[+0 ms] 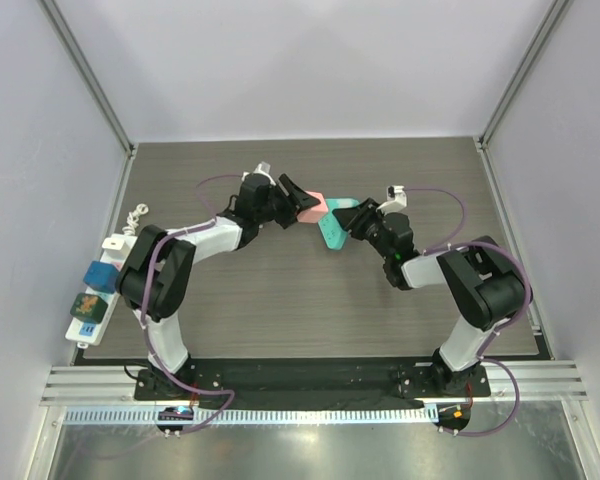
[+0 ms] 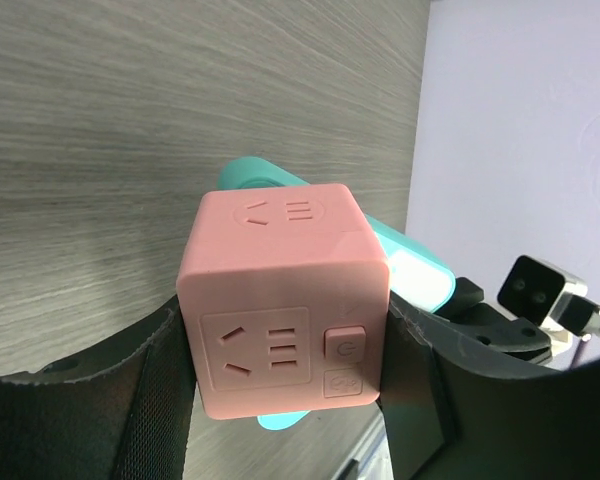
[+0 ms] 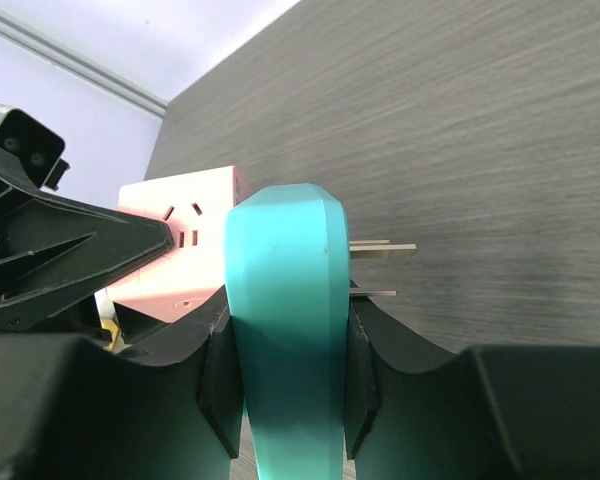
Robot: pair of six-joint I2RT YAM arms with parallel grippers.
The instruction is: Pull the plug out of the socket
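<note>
**We grip a pink socket cube with the left arm and a teal plug with the right, over the middle of the table.**

Nearest to us, along the left edge of the wood-grain table (image 1: 300, 300), lies a white power strip (image 1: 78, 333) with a green adapter (image 1: 85, 305) and a blue adapter (image 1: 100, 275) seated in it, and a coiled white cord (image 1: 137, 213) just beyond its far end. Farther out, our left gripper (image 2: 290, 390) is clamped on two opposite sides of the pink socket cube (image 2: 280, 300), whose slotted face and small button face its wrist camera. Our right gripper (image 3: 285, 380) is clenched on the flat sides of the teal plug (image 3: 280, 330). The plug sits just beside the cube; we cannot tell whether they touch. Its metal prongs (image 3: 385, 247) stand bare, out of any slot.
</note>
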